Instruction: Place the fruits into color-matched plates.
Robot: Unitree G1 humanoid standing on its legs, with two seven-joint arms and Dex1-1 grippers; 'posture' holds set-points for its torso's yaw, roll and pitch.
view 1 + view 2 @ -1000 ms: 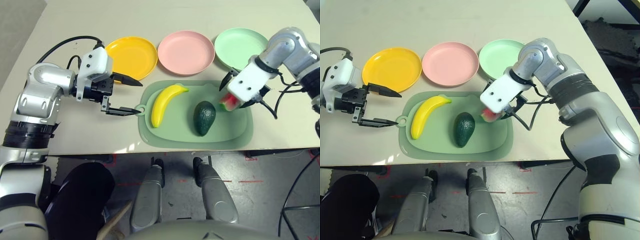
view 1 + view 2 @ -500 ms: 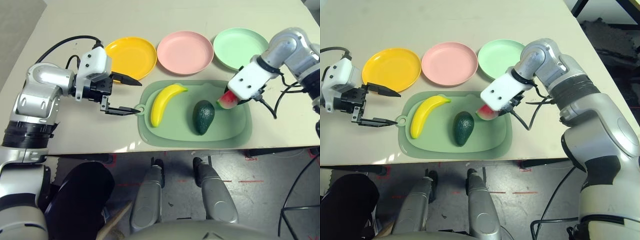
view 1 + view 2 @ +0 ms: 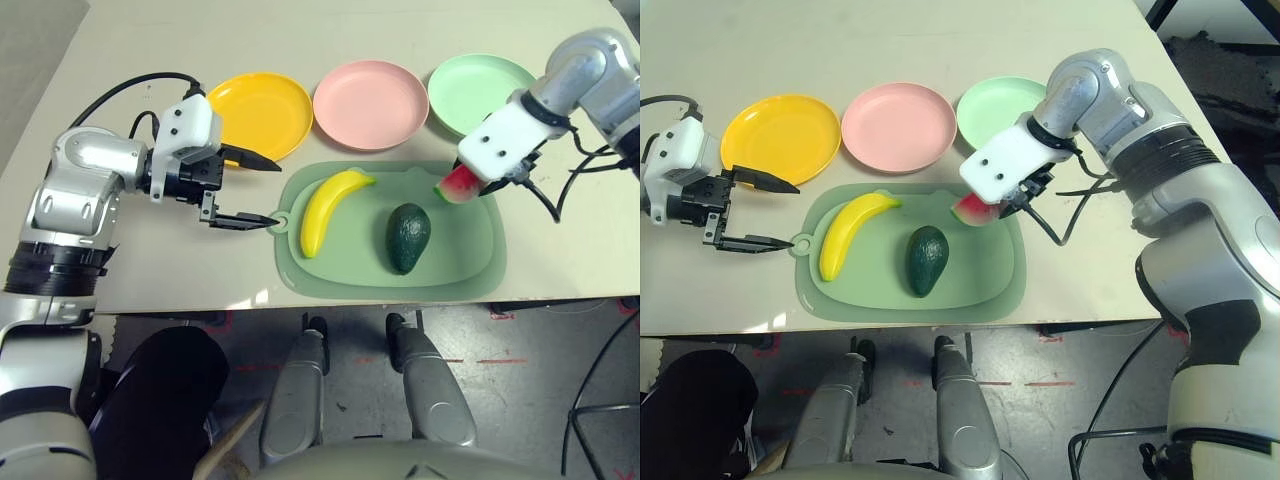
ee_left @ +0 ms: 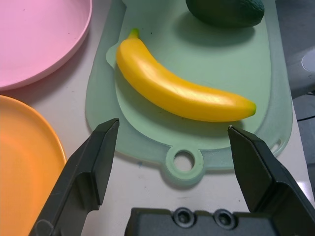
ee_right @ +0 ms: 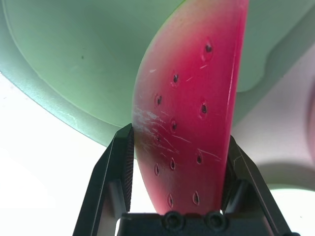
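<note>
While all three plates sit bare, right gripper (image 5: 176, 162) jaws clench the watermelon wedge (image 3: 974, 209) aloft; banana (image 3: 327, 206), avocado (image 3: 408, 235) wait on mat (image 3: 460, 270); left gripper (image 3: 252, 188) jaws spread.

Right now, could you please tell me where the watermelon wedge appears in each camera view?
Left eye view: watermelon wedge in the right hand, above the cutting mat's far right corner.
Right eye view: same spot.
Left wrist view: not seen.
Right wrist view: centre, clamped between both fingers.
Shared landmark: the cutting mat.
</note>
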